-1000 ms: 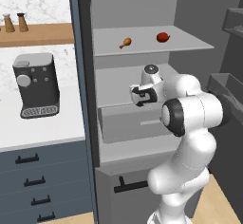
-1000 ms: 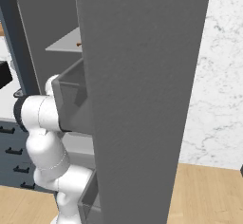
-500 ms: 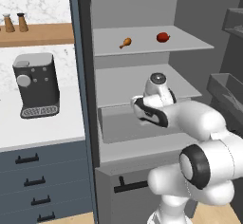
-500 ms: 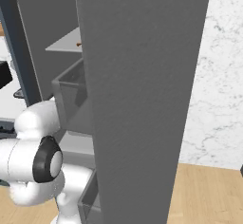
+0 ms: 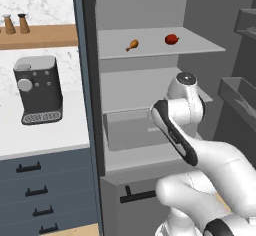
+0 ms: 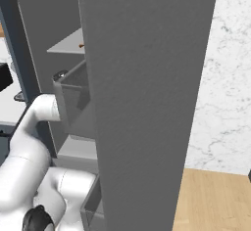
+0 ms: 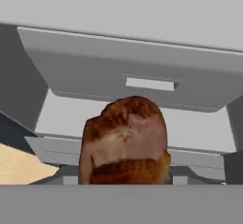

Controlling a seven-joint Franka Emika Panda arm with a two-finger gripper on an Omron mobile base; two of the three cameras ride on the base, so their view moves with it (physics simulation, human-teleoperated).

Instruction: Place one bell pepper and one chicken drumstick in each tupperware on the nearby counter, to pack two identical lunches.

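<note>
Pinching a browned chicken drumstick [image 7: 126, 142] right against the hand camera in front of the open fridge drawer [image 7: 137, 76], the fingers seem closed across its meaty end, a firm yet greasy, rounded, fairly light piece best held at its thickest middle.

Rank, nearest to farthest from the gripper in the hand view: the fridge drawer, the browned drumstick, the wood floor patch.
1. Drumstick: right at the gripper, bottom centre, apparently held.
2. Fridge drawer: ahead, across the upper middle.
3. Wood floor patch: lower left, below the fridge.
The last two are not close to call.
</note>
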